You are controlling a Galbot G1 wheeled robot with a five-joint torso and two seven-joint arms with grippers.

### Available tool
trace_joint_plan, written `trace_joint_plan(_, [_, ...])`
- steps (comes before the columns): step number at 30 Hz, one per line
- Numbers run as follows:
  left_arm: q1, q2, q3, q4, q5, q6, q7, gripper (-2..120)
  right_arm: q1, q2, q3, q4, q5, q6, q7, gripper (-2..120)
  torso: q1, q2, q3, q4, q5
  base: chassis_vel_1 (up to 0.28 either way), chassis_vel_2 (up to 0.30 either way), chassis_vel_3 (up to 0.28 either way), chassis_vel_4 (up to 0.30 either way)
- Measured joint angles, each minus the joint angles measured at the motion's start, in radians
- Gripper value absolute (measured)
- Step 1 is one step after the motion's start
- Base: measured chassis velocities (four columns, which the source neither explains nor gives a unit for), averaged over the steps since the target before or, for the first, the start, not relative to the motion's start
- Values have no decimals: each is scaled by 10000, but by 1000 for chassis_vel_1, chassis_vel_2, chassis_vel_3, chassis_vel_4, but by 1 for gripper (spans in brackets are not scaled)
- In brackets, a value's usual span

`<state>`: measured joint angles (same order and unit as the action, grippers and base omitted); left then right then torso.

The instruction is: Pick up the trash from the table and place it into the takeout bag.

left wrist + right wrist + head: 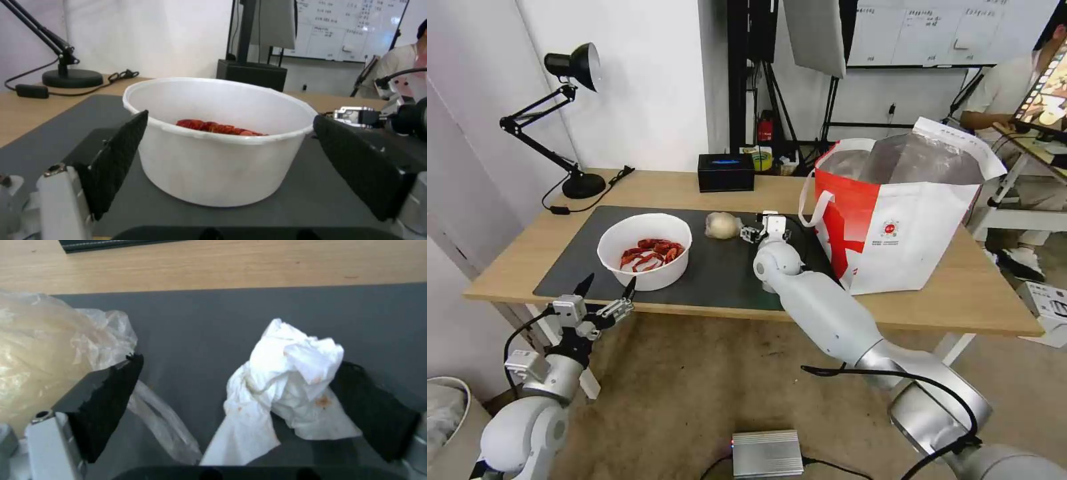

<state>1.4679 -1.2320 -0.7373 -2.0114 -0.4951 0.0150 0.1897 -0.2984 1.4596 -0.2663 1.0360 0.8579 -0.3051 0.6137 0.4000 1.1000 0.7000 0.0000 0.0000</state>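
A white bowl of red shells [645, 250] stands on the left of the dark mat [720, 270]. My left gripper [606, 295] hangs open at the table's front edge, its fingers [118, 160] either side of the bowl [222, 150] but short of it. A beige lump in clear wrap [722, 225] lies mid-mat. Right beside it, my right gripper [764, 230] is down on the mat, open, with the crumpled white tissue [285, 386] between its fingers [106, 403] and resting against one pad. The wrapped lump [44, 350] sits just outside the other finger. The takeout bag [907, 220] stands open on the right.
A black box [726, 172] sits at the back of the light-wood table [980, 297], with a black desk lamp [570, 127] and its cable at the back left. A person sits at another desk beyond the bag. A silver box lies on the floor below.
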Motion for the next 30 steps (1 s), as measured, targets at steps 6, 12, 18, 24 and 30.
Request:
trace_joint_plan(6, [49, -61, -2, 14, 25, -41, 11, 100, -62, 30, 39, -41, -3, 2, 27, 79, 0, 0, 0, 0, 0, 0, 0, 0, 0])
trace_joint_plan(12, [61, -149, 50, 15, 60, -48, 20, 100, -89, 17, 73, -31, -3, 36, 16, 54, 0, 1, 0, 0, 0, 0, 0, 0, 0])
trace_joint_plan(18, [60, -219, 83, 14, 86, -51, 23, 100, -89, 18, 90, -30, -3, 51, 5, 34, 0, 1, 0, 0, 0, 0, 0, 0, 0])
trace_joint_plan(24, [75, -335, 123, 12, 222, -52, 24, 100, -162, 42, 99, 12, -57, 106, -5, 10, 0, 1, 0, 0, 0, 0, 0, 0, 0])
trace_joint_plan(30, [134, -396, 128, -14, 266, -58, 24, 100, -227, -21, 85, 191, -351, 346, -172, 0, 0, 1, 1, 1, 0, 0, 0, 0, 0])
